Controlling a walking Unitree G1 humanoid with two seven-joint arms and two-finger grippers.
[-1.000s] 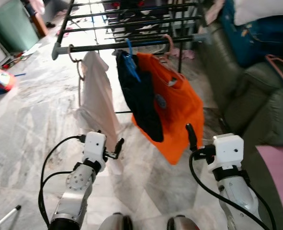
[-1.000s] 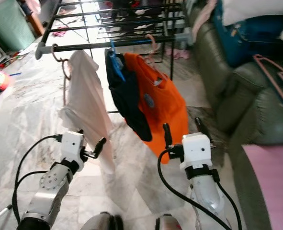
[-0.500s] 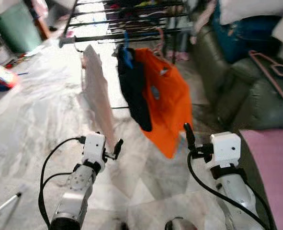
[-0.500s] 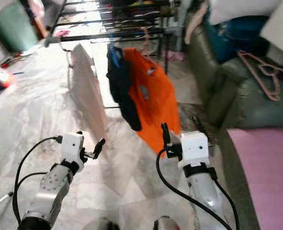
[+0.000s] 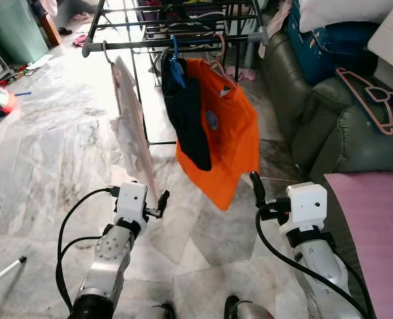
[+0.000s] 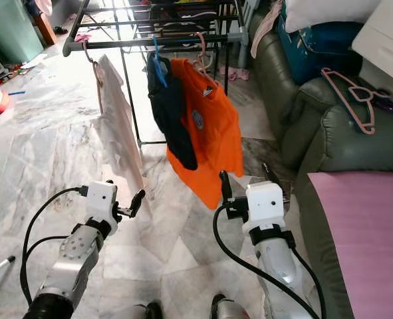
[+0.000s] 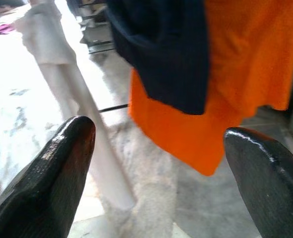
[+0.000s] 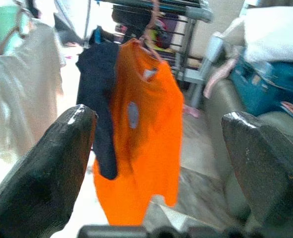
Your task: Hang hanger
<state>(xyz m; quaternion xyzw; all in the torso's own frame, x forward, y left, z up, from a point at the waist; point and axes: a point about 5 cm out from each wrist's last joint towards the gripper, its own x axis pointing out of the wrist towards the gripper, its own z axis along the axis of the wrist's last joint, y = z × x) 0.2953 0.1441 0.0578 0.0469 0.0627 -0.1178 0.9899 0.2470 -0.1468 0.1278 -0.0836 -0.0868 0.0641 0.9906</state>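
Note:
An empty pink hanger (image 5: pixel 368 98) lies on the dark green sofa (image 5: pixel 329 126) at my right. Ahead stands a drying rack whose front rail (image 5: pixel 176 45) carries a white garment (image 5: pixel 133 126), a navy garment (image 5: pixel 186 116) on a blue hanger, and an orange T-shirt (image 5: pixel 226 136) on a pink hanger. My left gripper (image 5: pixel 157 205) is held low before the white garment, open and empty. Below the orange shirt's hem, my right gripper (image 5: pixel 259 189) is also open and holds nothing. Both wrist views look at the hung clothes between widely spread fingers (image 7: pixel 67 163).
A marble floor (image 5: pixel 56 153) stretches between me and the rack. The sofa and a pink cushion (image 5: pixel 382 226) close off the right side. A green bin (image 5: pixel 13 30) and small clutter sit at the far left. Blue and white bedding (image 5: pixel 336 33) is piled on the sofa's back.
The whole view has shifted: the rack appears farther off and more of the sofa with its pink hanger shows. Both grippers keep the same open pose.

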